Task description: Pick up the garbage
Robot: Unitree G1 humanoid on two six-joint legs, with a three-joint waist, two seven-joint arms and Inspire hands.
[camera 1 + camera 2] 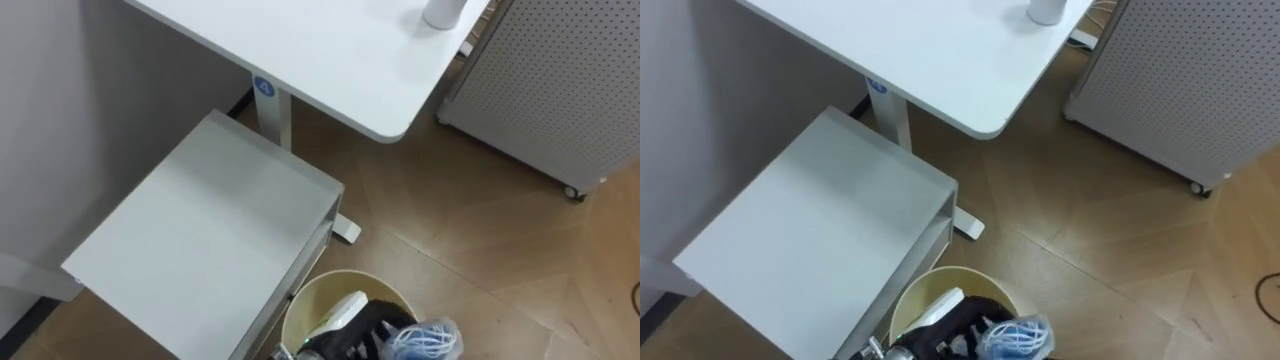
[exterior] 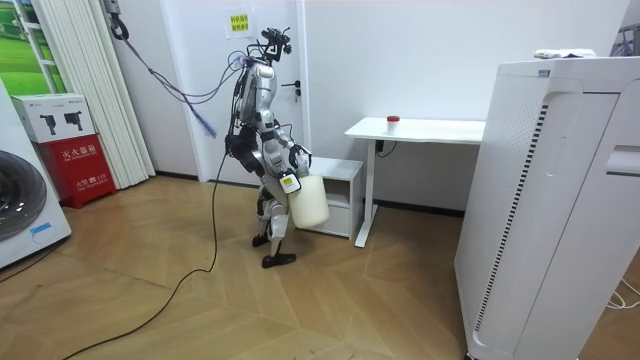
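White desk (image 1: 330,60) w/ small white obj (image 1: 440,12) on top, on wood floor (image 1: 480,230).

The bin (image 1: 305,305) is cut off by the lower edge, and the dark mass (image 1: 355,335) over it is the robot's hand. The white object (image 1: 441,12) on the desk (image 1: 330,60) is cropped at top. Room view: the hand (image 2: 291,181) at the bin is too small to read.

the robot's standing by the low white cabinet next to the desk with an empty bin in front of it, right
Not quite: the bin can't be seen to be empty. The left eye view shows a crumpled blue and white bundle and the robot's dark hand over it. The rest holds: the room view shows the robot by the low white cabinet next to the desk, bin in front.
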